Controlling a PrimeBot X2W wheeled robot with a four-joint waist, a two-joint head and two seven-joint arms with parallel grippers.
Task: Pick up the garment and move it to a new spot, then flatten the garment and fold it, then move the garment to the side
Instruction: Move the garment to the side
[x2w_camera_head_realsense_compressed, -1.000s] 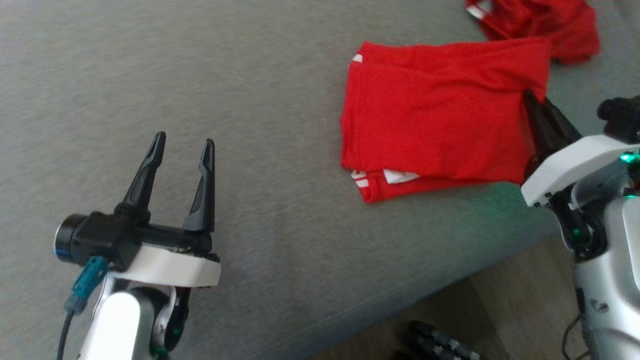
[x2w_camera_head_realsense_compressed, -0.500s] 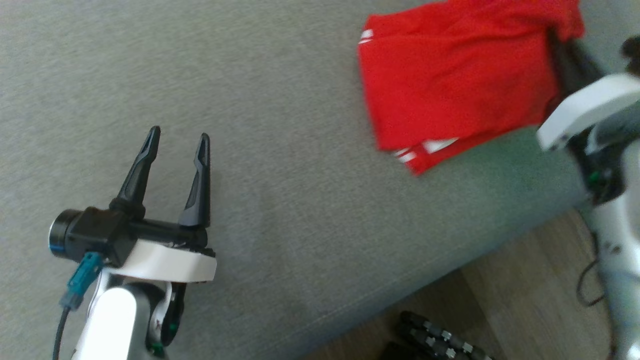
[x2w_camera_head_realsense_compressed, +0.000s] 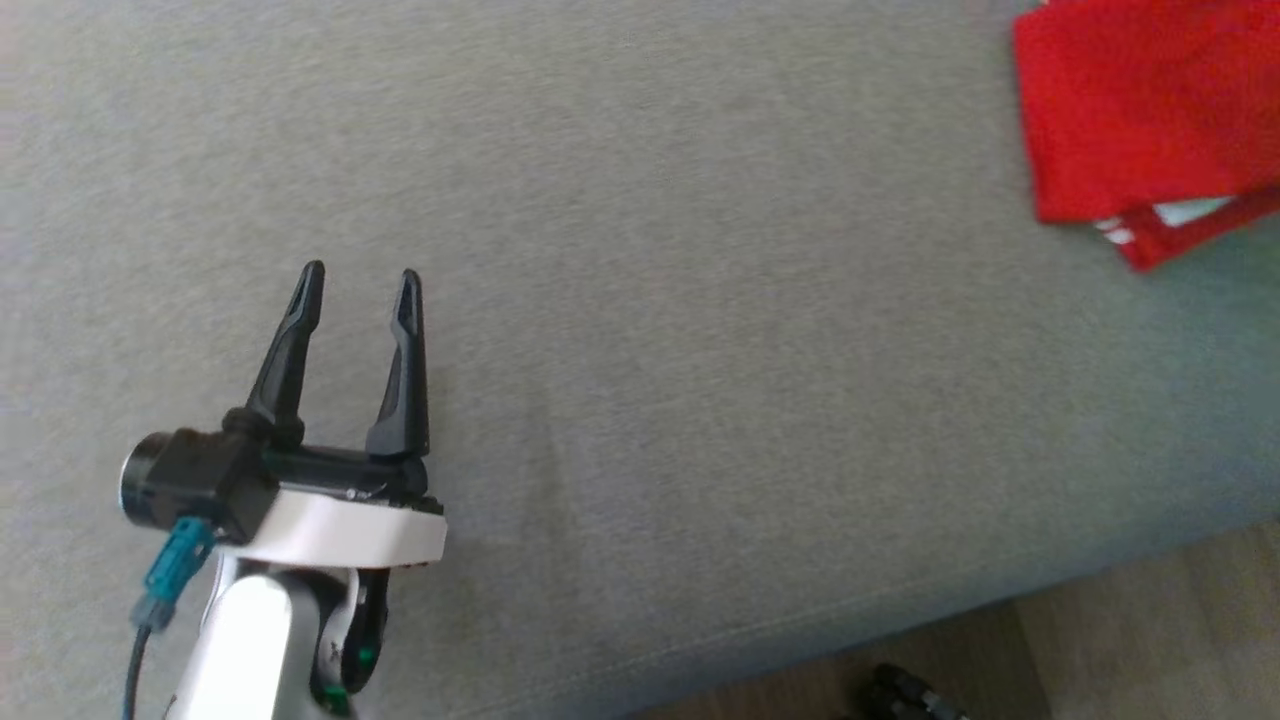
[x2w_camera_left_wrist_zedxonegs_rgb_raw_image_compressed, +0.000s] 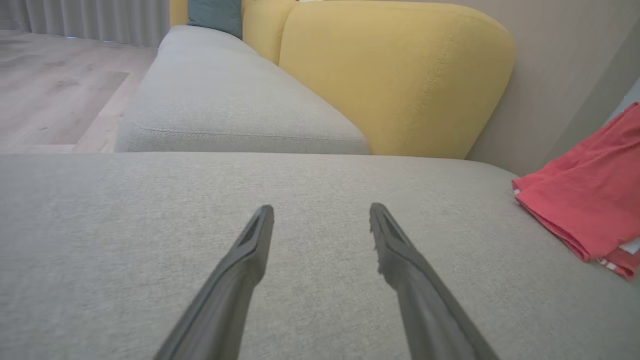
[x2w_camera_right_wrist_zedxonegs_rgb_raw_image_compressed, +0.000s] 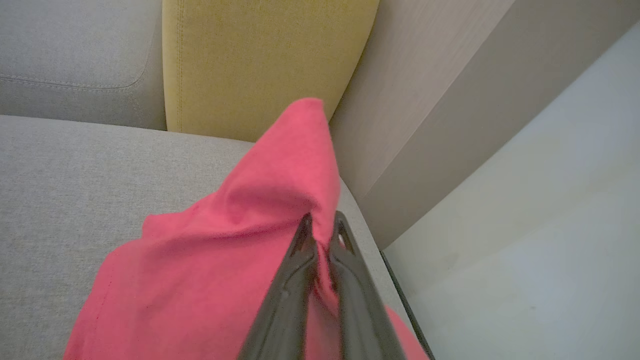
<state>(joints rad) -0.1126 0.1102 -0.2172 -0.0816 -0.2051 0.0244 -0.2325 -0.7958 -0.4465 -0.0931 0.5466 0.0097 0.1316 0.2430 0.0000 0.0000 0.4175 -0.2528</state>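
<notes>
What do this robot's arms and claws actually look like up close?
The left gripper has two long, black, tapering fingers on a black bar, with a blue-ringed black cylinder beside it. A teal plug and dark cable sit beside a white wrist collar and silvery forearm. The right gripper has similar slotted fingers.

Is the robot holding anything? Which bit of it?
The right fingers pinch the red garment by a raised fold of its cloth. The left fingers are open and hold nothing.
</notes>
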